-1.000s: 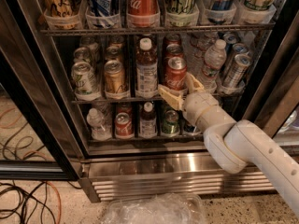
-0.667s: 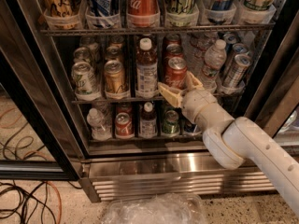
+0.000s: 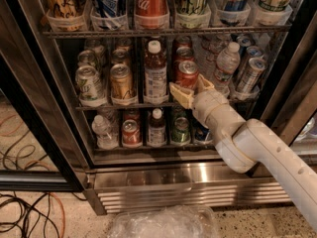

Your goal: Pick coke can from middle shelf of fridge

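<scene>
The coke can (image 3: 187, 72), short and red with a silver top, stands at the front of the middle shelf (image 3: 136, 104) of the fridge (image 3: 188, 180), right of a brown drink bottle (image 3: 155, 73). My gripper (image 3: 193, 89) reaches into the fridge from the lower right. It is open, with one tan finger (image 3: 181, 94) low on the can's left and the other on its right, at the can's lower part. The can's base is hidden behind the fingers.
A gold-tan can (image 3: 122, 82) and a green-silver can (image 3: 88, 83) stand left of the bottle. A water bottle (image 3: 225, 63) and tilted cans are to the right. A tall red Coca-Cola can (image 3: 151, 1) is on the rack above. Clear plastic (image 3: 163, 222) and cables (image 3: 29, 207) lie on the floor.
My gripper has crept deeper towards the coke can. Nothing on the shelves has moved.
</scene>
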`<move>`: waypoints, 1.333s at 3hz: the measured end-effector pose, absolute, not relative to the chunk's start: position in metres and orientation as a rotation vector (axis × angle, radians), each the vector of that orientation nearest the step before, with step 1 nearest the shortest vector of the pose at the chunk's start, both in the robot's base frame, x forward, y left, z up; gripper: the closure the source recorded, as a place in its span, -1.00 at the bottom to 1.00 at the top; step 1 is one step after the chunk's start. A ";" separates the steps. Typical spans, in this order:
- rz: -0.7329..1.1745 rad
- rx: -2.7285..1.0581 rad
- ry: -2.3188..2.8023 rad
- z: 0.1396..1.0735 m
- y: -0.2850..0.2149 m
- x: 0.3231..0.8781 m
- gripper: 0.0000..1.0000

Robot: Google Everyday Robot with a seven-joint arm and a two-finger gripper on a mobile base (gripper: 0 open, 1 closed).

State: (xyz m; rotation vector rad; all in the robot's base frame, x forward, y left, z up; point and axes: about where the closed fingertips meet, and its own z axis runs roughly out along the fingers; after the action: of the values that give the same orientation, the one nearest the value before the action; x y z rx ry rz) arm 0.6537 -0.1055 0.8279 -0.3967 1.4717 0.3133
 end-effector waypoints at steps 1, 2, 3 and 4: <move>0.296 -0.376 1.473 0.828 -0.114 0.664 -0.24; 0.288 -0.369 1.467 0.830 -0.117 0.672 -0.24; 0.288 -0.369 1.467 0.830 -0.117 0.672 0.29; 0.288 -0.369 1.467 0.830 -0.117 0.672 0.75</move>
State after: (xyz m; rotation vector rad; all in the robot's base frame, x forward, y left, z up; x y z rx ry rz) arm 0.6721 -0.1173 0.8301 -0.3686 1.4666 0.2876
